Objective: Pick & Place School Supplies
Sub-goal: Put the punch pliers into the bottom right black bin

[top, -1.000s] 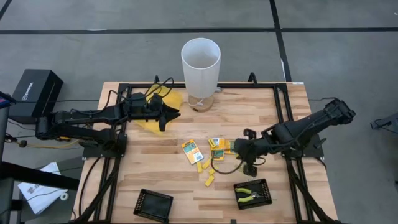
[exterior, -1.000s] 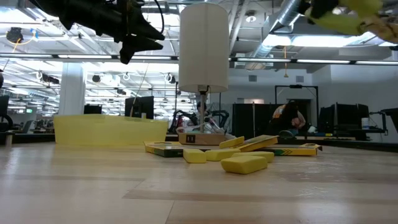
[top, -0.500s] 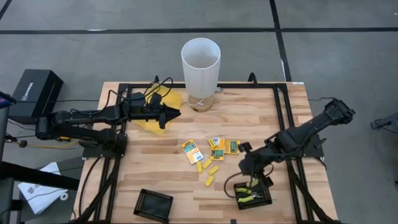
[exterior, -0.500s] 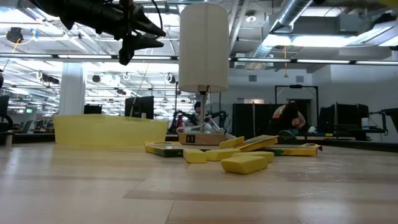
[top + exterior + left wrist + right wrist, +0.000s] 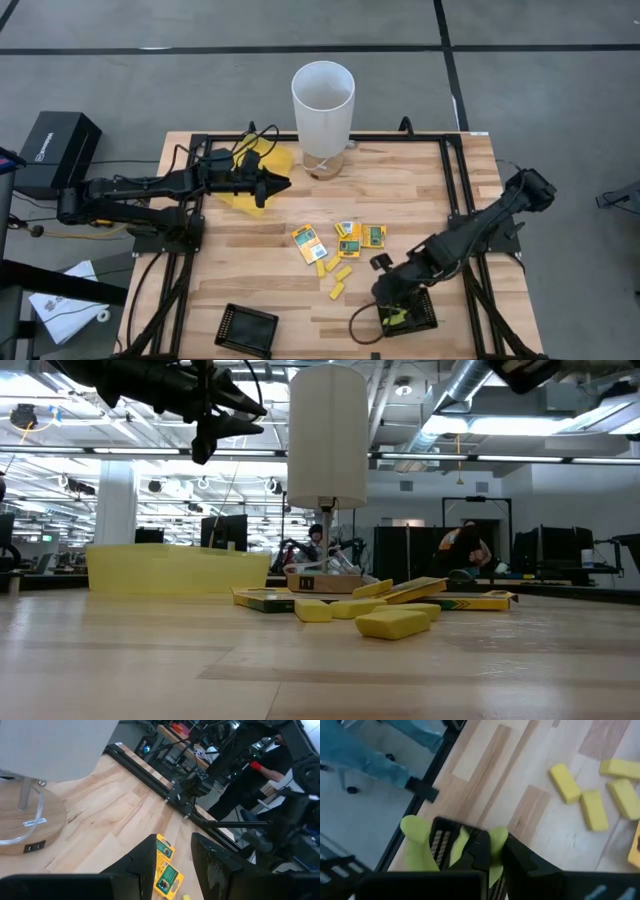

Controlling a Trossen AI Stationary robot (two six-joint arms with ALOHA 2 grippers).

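Three yellow-orange packets (image 5: 349, 240) and several short yellow oblong pieces (image 5: 336, 272) lie flat in the middle of the table. My right gripper (image 5: 384, 299) is low over the right black tray (image 5: 425, 318) at the near edge. It is shut on a yellow-green-handled plier-like tool (image 5: 495, 842). More yellow-green (image 5: 396, 318) shows in that tray. My left gripper (image 5: 276, 184) is open and hangs in the air beside the translucent yellow pouch (image 5: 240, 193), touching nothing. My right gripper pinches the plier-like tool between its two fingers (image 5: 479, 854), on a yellow-green handle part (image 5: 496, 839). The fingers come slanting down from the table's right. The tool sits over the ribbed black tray (image 5: 439, 846). I cannot tell whether it touches the tray.
A tall white cylinder lamp (image 5: 322, 105) on a round wooden base stands at the far edge. A second black tray (image 5: 247, 330) sits at the near left. Black rails (image 5: 455, 175) run along the table's sides. Bare wood lies between the packets and the lamp.
My right gripper has moved from beside the packets toward the table's near edge and down, carrying the plier-like tool, and now stands over the right tray. It has left the top of the low view.
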